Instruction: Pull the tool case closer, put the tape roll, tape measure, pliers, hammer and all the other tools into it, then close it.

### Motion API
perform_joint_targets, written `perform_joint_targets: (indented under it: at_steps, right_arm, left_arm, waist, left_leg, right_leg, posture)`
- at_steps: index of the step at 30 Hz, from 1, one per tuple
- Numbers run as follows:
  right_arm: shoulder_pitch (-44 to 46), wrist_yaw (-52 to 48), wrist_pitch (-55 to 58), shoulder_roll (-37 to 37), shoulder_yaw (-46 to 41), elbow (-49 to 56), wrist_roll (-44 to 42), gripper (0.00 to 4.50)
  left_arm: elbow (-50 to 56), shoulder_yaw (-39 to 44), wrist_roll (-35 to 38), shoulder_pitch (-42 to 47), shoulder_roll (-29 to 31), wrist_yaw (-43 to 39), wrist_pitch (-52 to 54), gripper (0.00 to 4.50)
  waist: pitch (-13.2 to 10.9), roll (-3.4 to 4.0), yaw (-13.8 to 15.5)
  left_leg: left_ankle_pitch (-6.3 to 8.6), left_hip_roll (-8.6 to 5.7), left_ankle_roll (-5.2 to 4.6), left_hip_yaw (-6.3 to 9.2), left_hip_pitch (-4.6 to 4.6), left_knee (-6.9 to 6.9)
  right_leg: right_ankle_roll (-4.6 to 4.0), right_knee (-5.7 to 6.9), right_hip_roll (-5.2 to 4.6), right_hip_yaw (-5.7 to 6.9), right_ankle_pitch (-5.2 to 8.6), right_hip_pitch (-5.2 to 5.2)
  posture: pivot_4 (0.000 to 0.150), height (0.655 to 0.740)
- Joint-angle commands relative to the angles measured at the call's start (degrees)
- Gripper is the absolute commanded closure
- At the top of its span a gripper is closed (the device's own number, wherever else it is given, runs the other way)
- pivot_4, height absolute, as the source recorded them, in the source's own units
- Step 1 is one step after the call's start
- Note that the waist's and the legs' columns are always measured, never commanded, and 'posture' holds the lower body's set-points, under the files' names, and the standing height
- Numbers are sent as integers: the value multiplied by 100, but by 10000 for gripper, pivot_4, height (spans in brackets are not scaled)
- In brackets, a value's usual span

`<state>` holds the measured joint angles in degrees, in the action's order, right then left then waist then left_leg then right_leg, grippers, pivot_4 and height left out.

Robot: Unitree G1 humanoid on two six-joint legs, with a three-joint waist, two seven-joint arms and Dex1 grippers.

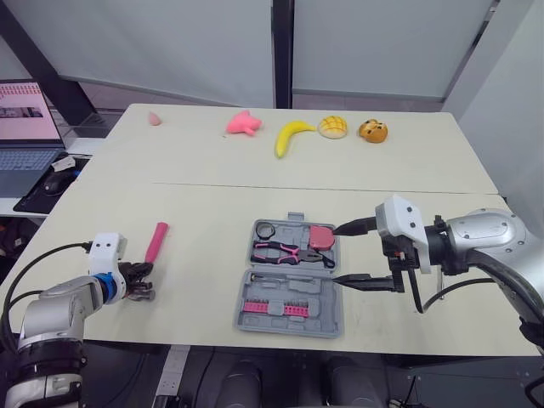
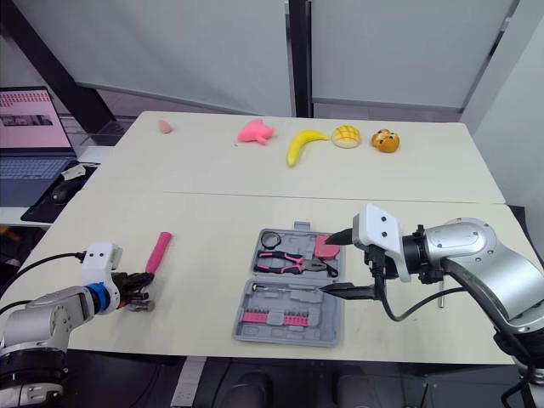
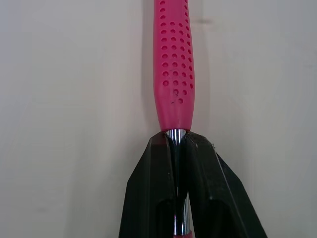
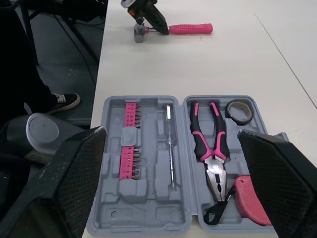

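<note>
Since the pink-handled hammer with the chrome neck (image 1: 156,241) is lying at the lower left of the frame, well apart from the case, it's got a long trip ahead of it. The left gripper (image 1: 143,279) is clamped on the bare chrome bit between head and handle, and that's my worry. It's thin, smooth, round metal, with the whole handle sticking out past the fingers. My guess is it could swivel or slide in the pinch once it leaves the cream tabletop (image 1: 204,204).

The open grey plastic tool case (image 1: 328,306) sits lower centre. The pink-and-black pliers (image 1: 285,252), the dark ring of tape roll (image 1: 266,229) and the pink tape measure (image 1: 321,235) are in its upper half. If the hammer comes down crooked, it might land on those or miss its moulded slot, and then the lid won't shut.

The right gripper (image 1: 335,254) hangs at the case's right edge, fingers spread wide and holding nothing. A careless move there could shove the case and throw off the drop.
</note>
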<state>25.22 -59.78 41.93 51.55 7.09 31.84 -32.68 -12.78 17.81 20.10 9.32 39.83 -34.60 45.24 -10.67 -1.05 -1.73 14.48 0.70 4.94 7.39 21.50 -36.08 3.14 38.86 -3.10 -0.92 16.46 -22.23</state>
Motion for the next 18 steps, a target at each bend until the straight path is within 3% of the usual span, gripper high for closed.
perform_joint_targets:
  at_steps: [1, 9, 18]
  right_arm:
    - [-13, 30, -45, 64, -195, 197, -35, 0]
    - [59, 16, -48, 33, -117, 147, -3, 0]
    - [111, 3, 8, 66, -102, 161, -4, 0]
  left_arm:
    - [1110, 88, 362, -306, -84, 9, 540, 44491]
    - [2854, 9, 757, -764, -930, 843, 1507, 44491]
    - [3094, -151, 574, -539, -1740, 1790, 1652, 44492]
  waist:
    - [-3, -5, -6]
    - [-7, -11, 2]
    - [-7, -12, 6]
  left_leg:
    - [0, 0, 0, 3, 6, 0]
    - [0, 0, 0, 7, 11, -2]
    - [0, -1, 0, 6, 10, -5]
  right_leg:
    - [0, 0, 1, 2, 0, -5]
    - [0, -2, 0, 5, 0, -4]
    - [0, -2, 2, 3, 0, -3]
  posture:
    - [1500, 7369]
    - [1500, 7369]
    - [1500, 7369]
